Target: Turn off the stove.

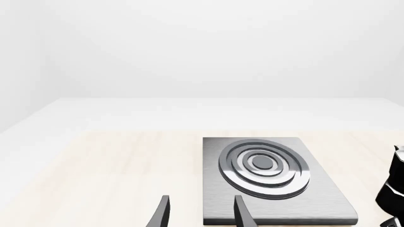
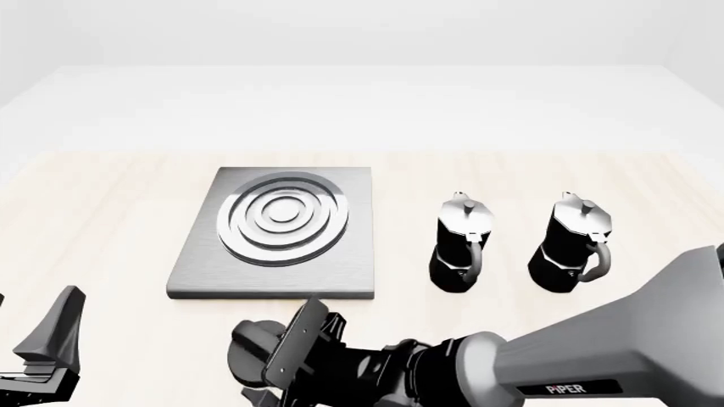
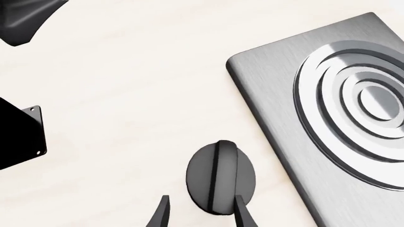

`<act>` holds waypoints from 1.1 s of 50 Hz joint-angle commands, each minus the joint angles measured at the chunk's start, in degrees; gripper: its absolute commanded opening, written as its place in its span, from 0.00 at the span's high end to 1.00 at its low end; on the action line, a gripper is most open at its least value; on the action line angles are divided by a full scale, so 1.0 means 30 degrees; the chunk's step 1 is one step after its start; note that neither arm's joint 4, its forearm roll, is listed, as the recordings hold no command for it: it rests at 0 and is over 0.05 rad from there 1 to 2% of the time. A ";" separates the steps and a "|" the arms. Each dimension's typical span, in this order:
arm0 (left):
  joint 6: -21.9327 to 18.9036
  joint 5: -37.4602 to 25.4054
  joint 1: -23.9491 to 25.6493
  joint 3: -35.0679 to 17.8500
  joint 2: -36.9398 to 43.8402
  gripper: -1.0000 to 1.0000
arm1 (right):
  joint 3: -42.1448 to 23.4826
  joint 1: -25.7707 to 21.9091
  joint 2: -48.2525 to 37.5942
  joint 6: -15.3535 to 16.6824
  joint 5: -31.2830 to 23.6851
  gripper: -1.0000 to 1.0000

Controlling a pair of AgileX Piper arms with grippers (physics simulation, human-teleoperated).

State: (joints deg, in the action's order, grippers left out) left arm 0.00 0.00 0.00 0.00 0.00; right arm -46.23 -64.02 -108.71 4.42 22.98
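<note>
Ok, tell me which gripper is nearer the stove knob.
Right. The right gripper has its open fingers either side of the round black knob. The left gripper sits far off by the table's left edge, open and holding nothing.

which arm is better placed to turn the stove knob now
Right. Its gripper hangs open with fingers straddling the black knob beside the stove. The left gripper faces the burner, not the knob.

Knob [image 3: 221, 178] mostly hidden behind right pincer [image 2: 297, 346] in front view.
</note>
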 commanded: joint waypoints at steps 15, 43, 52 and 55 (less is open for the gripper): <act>0.0000 0.0000 0.0000 0.0000 0.0000 0.00 | -0.1019 -0.0855 -0.0594 0.0030 -0.0622 0.00; 0.0000 0.0000 0.0000 0.0000 0.0000 0.00 | -0.0945 -0.1233 0.0047 0.0243 -0.1275 0.00; 0.0000 0.0000 0.0000 0.0000 0.0000 0.00 | 0.0994 -0.0694 0.1782 0.0197 -0.1042 0.00; 0.0000 0.0000 0.0000 0.0000 0.0000 0.00 | 0.1648 -0.0427 0.2518 0.0208 -0.1040 0.00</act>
State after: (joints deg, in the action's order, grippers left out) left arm 0.00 0.00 0.00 0.00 0.00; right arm -45.78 -66.45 -105.92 5.43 19.48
